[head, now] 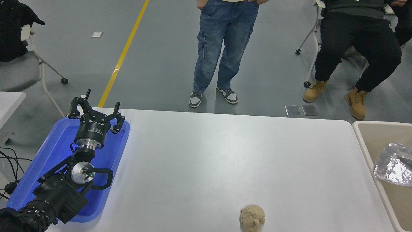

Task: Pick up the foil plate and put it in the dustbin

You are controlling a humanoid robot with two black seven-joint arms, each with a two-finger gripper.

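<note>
The shiny, wrinkled foil plate (393, 165) hangs over the large beige dustbin (365, 146) at the table's right edge, partly cut off by the picture's right border. My right gripper is just letting it go. My right arm and gripper are out of view. My left arm is parked at the lower left, its gripper (95, 113) open and empty above the blue tray.
A blue plastic tray (51, 151) sits at the table's left edge under the left arm. A small tan paper ball (252, 217) lies near the front edge. A person in jeans (222, 48) stands at the far side; another sits at the top right (357, 48).
</note>
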